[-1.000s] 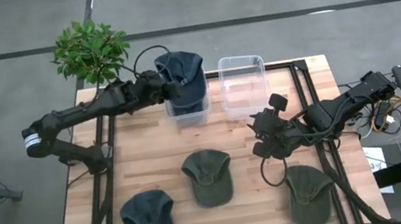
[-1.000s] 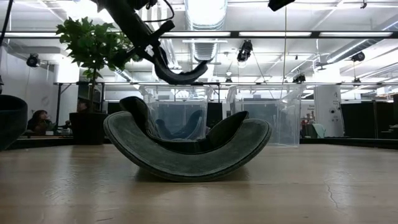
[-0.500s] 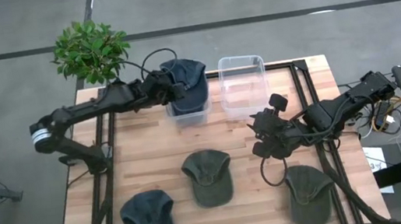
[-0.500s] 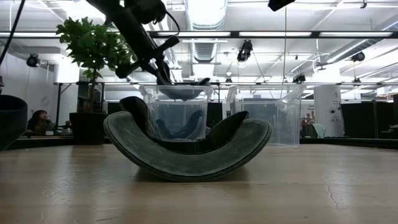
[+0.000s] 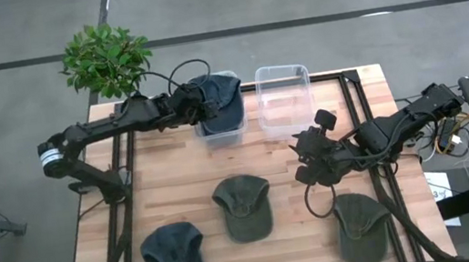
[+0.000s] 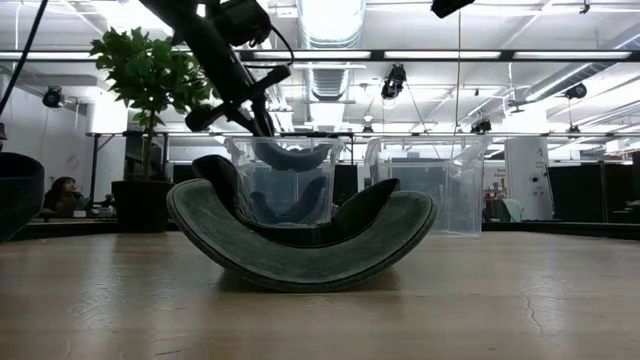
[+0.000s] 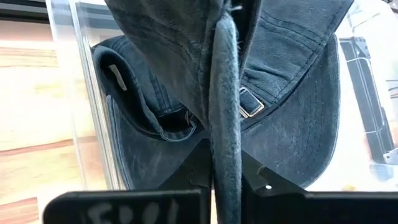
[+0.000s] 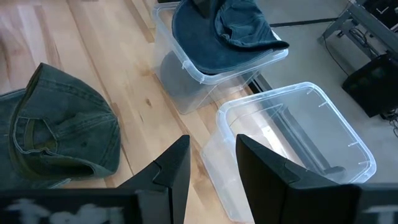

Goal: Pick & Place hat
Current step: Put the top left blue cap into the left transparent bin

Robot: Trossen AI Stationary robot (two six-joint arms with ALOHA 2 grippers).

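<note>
Faded blue cloth hat (image 5: 220,96) fills a clear glossy plastic bin (image 5: 220,133). The table (image 5: 177,180) is pale, matt wood.

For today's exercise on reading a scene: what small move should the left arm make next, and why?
Probably finish opening the left gripper and lift clear. Its jaws pinch the edge of the dark blue denim cap, which still hangs at the mouth of the left clear plastic bin. The right gripper waits mid-table.
</note>
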